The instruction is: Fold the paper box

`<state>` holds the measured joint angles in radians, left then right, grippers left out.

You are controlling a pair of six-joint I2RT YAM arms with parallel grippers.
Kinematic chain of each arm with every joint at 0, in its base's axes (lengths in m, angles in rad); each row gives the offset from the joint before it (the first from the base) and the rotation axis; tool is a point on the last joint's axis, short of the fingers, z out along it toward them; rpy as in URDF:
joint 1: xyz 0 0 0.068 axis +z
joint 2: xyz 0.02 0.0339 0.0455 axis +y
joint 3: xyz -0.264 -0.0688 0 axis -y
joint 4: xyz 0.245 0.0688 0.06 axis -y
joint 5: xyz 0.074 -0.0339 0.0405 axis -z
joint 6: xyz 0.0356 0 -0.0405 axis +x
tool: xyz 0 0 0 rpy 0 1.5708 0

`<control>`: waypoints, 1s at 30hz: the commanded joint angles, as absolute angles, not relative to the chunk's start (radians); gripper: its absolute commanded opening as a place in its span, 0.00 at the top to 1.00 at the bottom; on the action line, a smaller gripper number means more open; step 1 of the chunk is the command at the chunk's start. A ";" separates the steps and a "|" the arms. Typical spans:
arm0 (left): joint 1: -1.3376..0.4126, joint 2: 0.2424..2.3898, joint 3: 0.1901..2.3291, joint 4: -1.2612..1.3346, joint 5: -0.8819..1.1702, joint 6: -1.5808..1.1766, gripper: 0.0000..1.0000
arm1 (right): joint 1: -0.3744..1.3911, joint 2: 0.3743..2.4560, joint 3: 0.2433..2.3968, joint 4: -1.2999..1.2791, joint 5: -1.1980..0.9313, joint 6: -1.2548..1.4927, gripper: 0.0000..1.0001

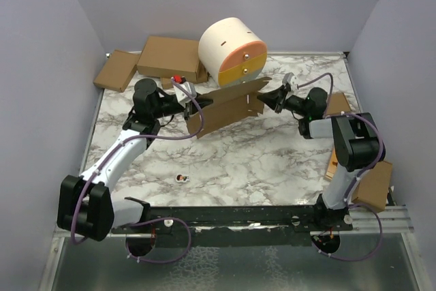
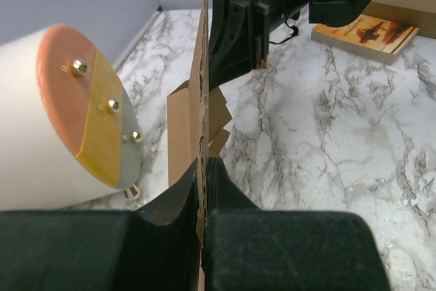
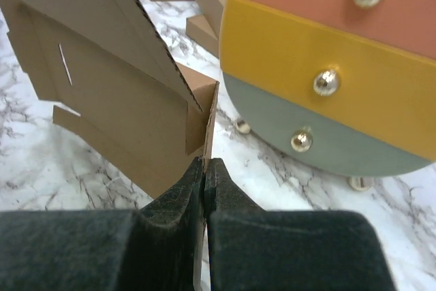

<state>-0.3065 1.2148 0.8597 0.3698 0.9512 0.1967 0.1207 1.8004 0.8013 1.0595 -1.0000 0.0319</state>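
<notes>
Closest to the arms' bases, well in front of the round drawer chest [image 1: 233, 49], the marble bench [image 1: 238, 161] carries one tiny sticker-like thing [image 1: 180, 179]. It is too small to tell what it is. Off to the chest's right, past the right arm, a book [image 2: 364, 32] with an orange cover lies flat on the bench.

Further in, both arms reach toward the spot just in front of the chest. The left gripper [image 2: 203, 168] comes in from the chest's left side. Its jaws are squeezed tight on the left end of the paper box [image 1: 228, 107], and the thin cardboard edge runs up between them. The right gripper [image 3: 204, 165] comes in from the chest's right side, and its jaws are pinched together on a folded flap at the other end.

The paper box hangs between the two grippers, just in front of the chest. It stands on its long edge like a little wall, with some flaps partly bent and a thin slit showing in one panel. I cannot tell if its lowest flap touches the bench.

The chest has a round front with three bands — pink, yellow and grey — and each has a shiny knob. Beside the chest, to its left, lie a big flat carton [image 1: 170, 56] and smaller cartons [image 1: 117, 69]. A small red thing [image 1: 177, 78] sits on the left arm's wrist.
</notes>
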 commanded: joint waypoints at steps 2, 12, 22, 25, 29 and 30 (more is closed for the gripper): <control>-0.301 1.295 0.819 0.411 1.020 0.145 1.00 | 0.146 1.866 0.720 1.390 -0.962 0.035 0.99; -0.301 1.279 0.702 0.513 1.004 0.018 1.00 | 0.147 1.840 0.658 1.354 -1.001 0.005 0.94; -0.301 1.284 0.699 0.508 0.972 -0.046 1.00 | 0.147 1.723 0.652 1.028 -1.049 -0.180 0.83; -0.301 1.282 0.702 0.508 0.962 -0.053 1.00 | 0.147 1.696 0.657 0.944 -1.043 -0.236 0.82; -0.301 1.277 0.700 0.506 0.955 -0.052 1.00 | 0.147 1.690 0.679 0.865 -1.029 -0.269 0.83; -0.301 1.274 0.699 0.506 0.953 -0.051 1.00 | 0.147 1.691 0.684 0.846 -1.028 -0.274 0.86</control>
